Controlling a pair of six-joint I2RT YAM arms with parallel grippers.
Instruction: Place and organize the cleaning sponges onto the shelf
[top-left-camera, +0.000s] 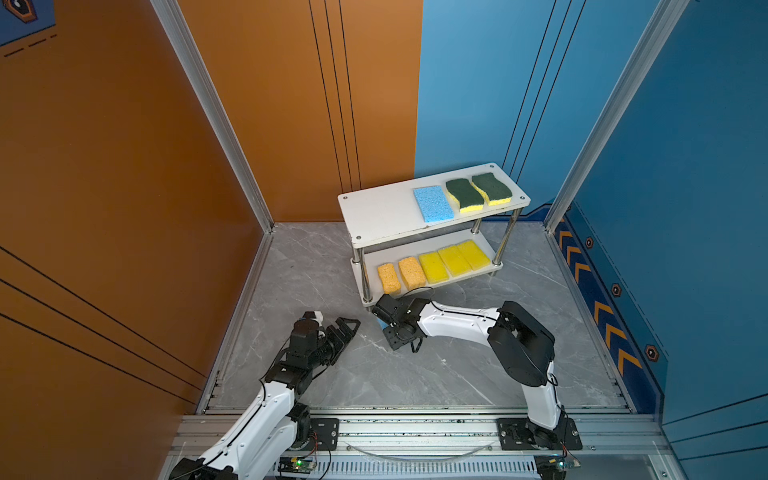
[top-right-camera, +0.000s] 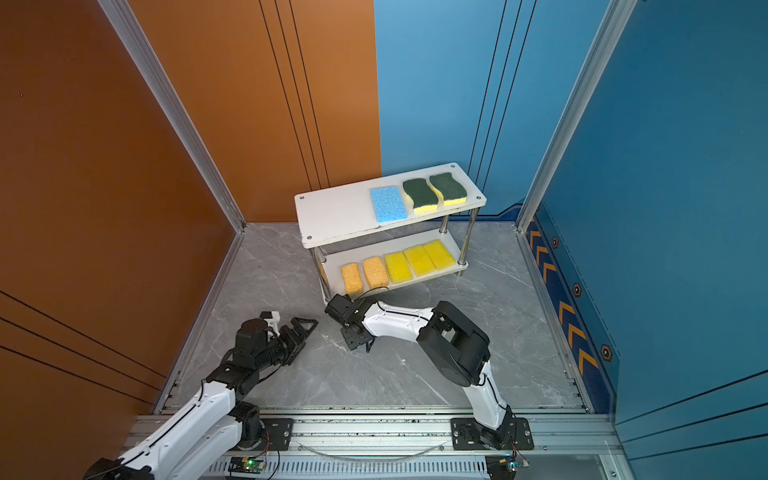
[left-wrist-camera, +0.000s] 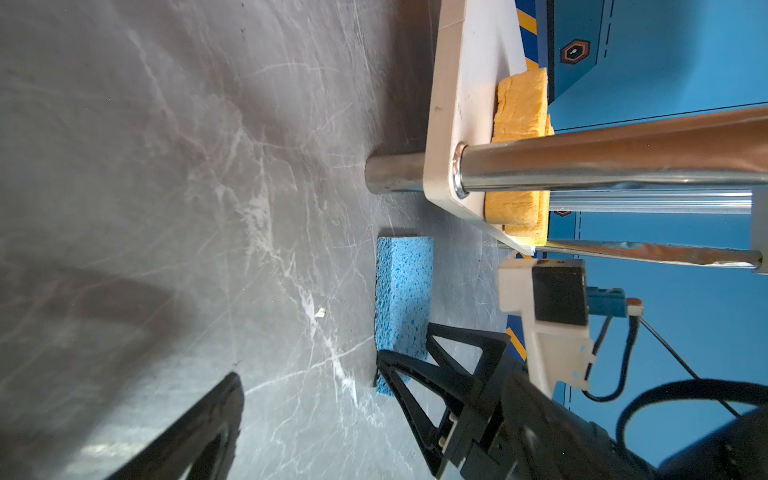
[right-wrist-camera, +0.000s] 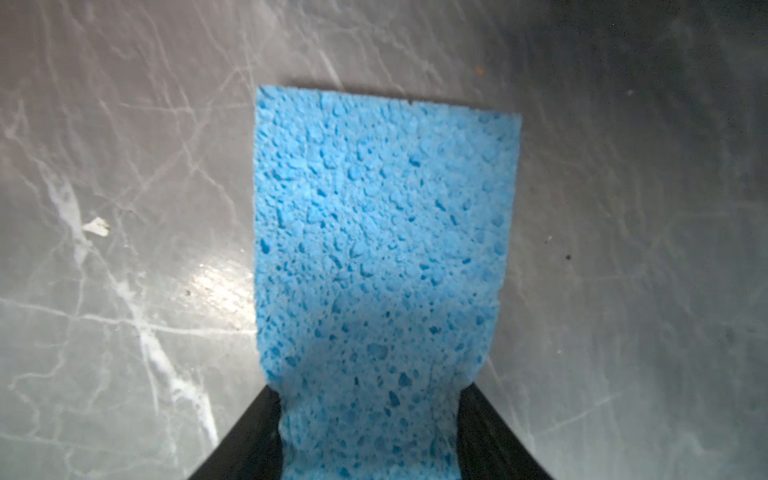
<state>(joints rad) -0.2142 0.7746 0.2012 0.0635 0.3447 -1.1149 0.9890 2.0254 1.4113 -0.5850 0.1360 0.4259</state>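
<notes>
Shelf top (top-left-camera: 374, 216) lies bare left of blue sponge (top-left-camera: 433, 203).

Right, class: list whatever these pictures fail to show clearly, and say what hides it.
Light blue sponge on the marble surface: almost wholly hidden under the right hand and its wrist in both top views.
Shelf: its upper board hides the lower tier's rear in both top views.
Left hand: the left wrist view's edge leaves only part of each finger in frame.
Whether that sponge is off the surface: no view settles it.
</notes>
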